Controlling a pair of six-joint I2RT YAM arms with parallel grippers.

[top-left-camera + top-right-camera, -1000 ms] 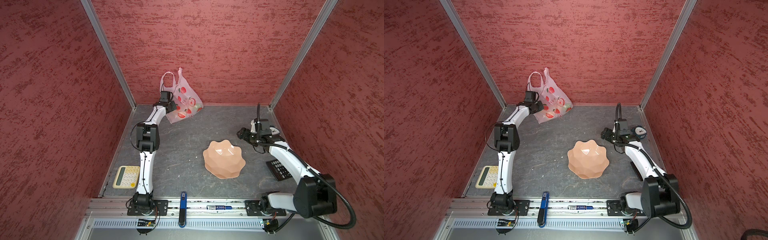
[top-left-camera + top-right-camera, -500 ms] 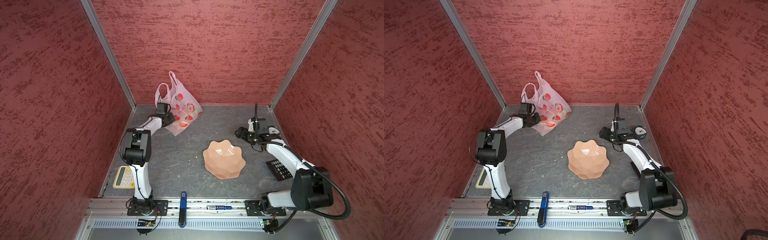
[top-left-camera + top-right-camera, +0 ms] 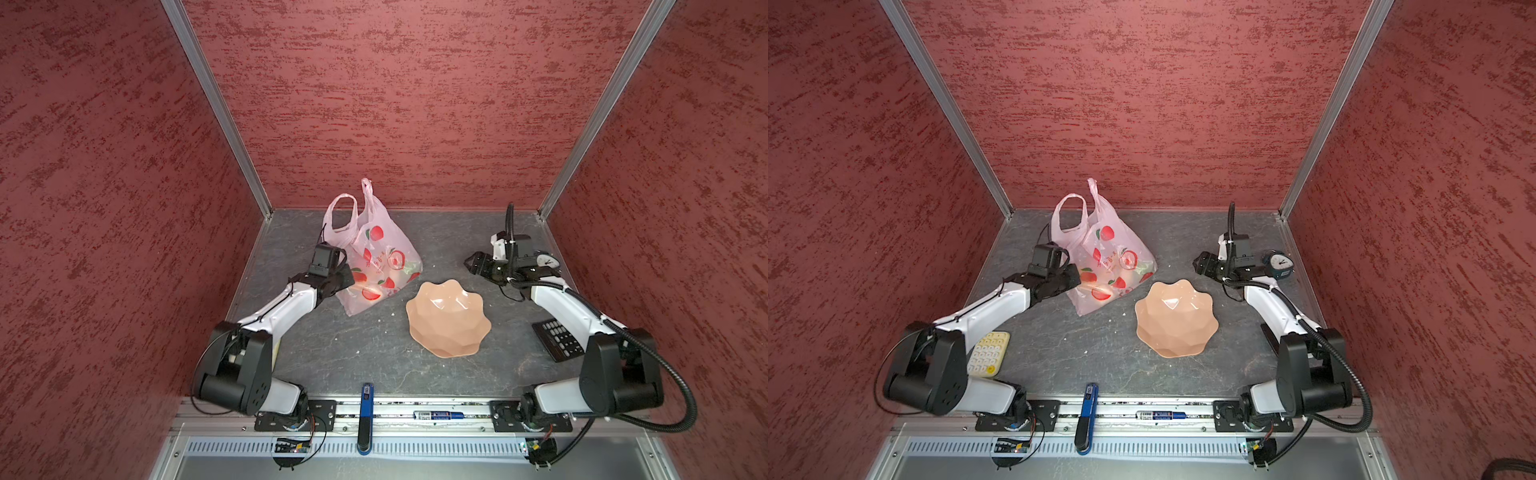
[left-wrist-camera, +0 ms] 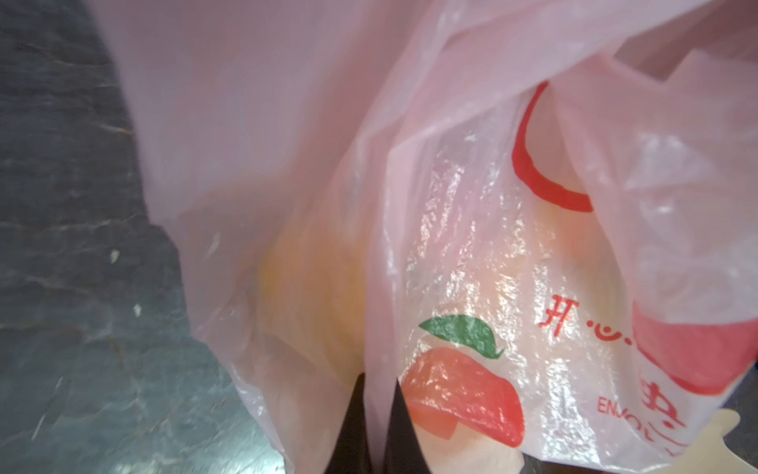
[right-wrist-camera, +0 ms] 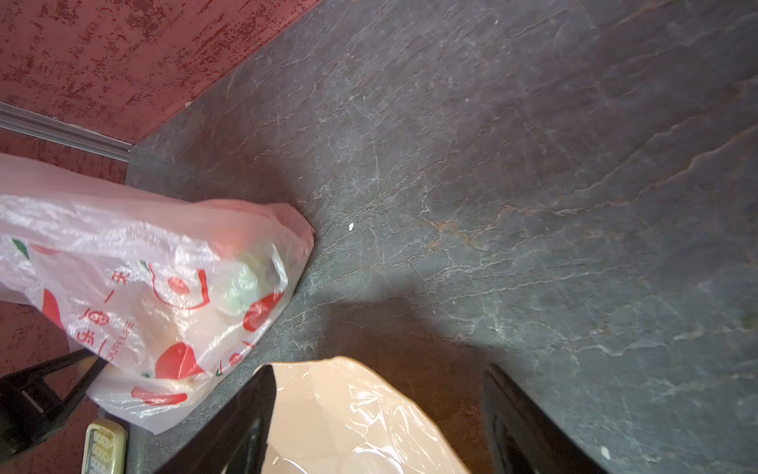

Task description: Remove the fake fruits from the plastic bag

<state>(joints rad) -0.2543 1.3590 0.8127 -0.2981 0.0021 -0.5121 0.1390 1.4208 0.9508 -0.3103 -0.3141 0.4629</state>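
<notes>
In both top views the bag (image 3: 376,253) stands at eleven o'clock from the dish (image 3: 449,320). Our left gripper (image 3: 347,277) touches its nine o'clock side. Our right gripper (image 3: 471,262) waits at the dish's two o'clock.

In the left wrist view the left fingers (image 4: 348,431) pinch a fold of bag, and a yellow fruit (image 4: 311,287) shows inside.

In the right wrist view the right fingers (image 5: 242,422) stand wide, holding nothing.

We think we are just starting: next the bag's mouth must open.
</notes>
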